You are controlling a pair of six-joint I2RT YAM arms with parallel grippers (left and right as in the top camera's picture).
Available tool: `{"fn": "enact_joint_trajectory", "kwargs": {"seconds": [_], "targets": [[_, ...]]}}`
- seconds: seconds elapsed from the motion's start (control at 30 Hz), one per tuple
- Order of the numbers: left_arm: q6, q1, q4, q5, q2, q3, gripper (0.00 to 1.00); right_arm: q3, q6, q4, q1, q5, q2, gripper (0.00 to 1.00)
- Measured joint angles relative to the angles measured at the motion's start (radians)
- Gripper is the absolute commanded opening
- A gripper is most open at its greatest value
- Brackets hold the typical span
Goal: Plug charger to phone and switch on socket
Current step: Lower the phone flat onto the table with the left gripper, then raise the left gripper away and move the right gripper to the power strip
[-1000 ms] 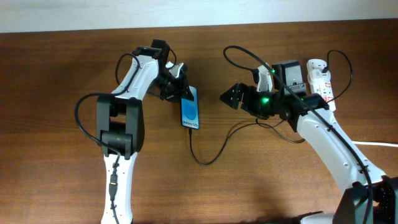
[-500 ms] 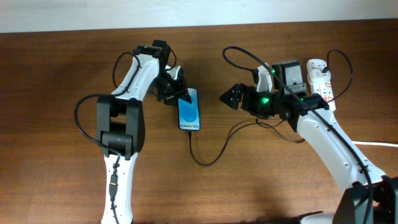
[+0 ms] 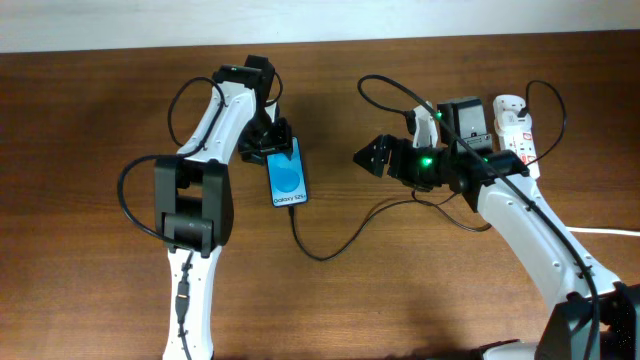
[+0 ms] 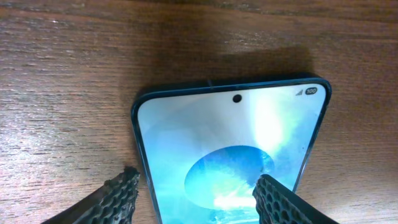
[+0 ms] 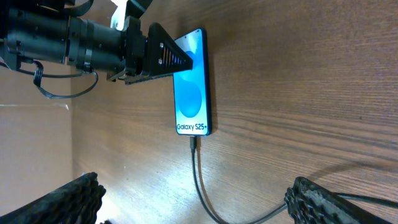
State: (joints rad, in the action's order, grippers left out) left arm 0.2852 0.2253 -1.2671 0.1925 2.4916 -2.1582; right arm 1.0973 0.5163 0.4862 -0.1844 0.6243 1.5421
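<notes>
Blue-lit phone point(image 3: 286, 176) with charger point(image 5: 194, 149) in, left jaws parted above, right jaws gaping empty

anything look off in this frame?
Nothing spilled or damaged. The phone lies flat with the charger cable in its bottom end. Only oddity: the left end effector sits open over the phone's top end, one finger overlapping the lit screen instead of clearing its edge.

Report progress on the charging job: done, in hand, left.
Done: the charger tip sits in the phone at its bottom edge. In hand: the open left gripper hangs over the phone's top. Left: the socket switch; the open right gripper is away from it.
</notes>
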Motion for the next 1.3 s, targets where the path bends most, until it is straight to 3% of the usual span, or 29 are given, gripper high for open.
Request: {"fn": "enact_joint_trajectory", "kwargs": {"seconds": [0.3,0.57,0.73,0.77,0.8,0.83,0.87,1.07,1.3], "targets": [[-0.021,-0.006,-0.056,-0.097,0.007,-0.077,0.60,0.004,-0.048,0.050,0.000,-0.008,0.000,0.98],[-0.061,-0.029,-0.336,-0.126,-0.013,-0.682,0.61,0.319,-0.185,0.462,0.000,-0.250,-0.047,0.99],[-0.080,-0.029,-0.418,-0.126,-0.077,-0.879,0.64,0.546,-0.211,0.658,0.026,-0.442,-0.061,0.99],[-0.085,-0.029,-0.418,-0.126,-0.089,-0.885,0.65,0.586,-0.219,0.705,0.062,-0.453,-0.061,0.99],[-0.092,-0.029,-0.420,-0.126,-0.107,-0.887,0.73,0.624,-0.229,0.726,0.112,-0.464,-0.066,0.98],[-0.100,-0.029,-0.420,-0.126,-0.119,-0.892,0.96,0.658,-0.240,0.744,0.177,-0.469,-0.074,0.98],[-0.101,-0.029,-0.420,-0.126,-0.123,-0.893,1.00,0.676,-0.250,0.759,0.243,-0.471,-0.088,0.98],[-0.113,-0.029,-0.421,-0.126,-0.125,-0.894,0.99,0.692,-0.293,0.752,0.737,-0.411,-0.130,0.98],[-0.113,-0.029,-0.420,-0.126,-0.125,-0.894,0.99,0.697,-0.339,0.672,1.009,-0.276,0.115,0.98]]}}
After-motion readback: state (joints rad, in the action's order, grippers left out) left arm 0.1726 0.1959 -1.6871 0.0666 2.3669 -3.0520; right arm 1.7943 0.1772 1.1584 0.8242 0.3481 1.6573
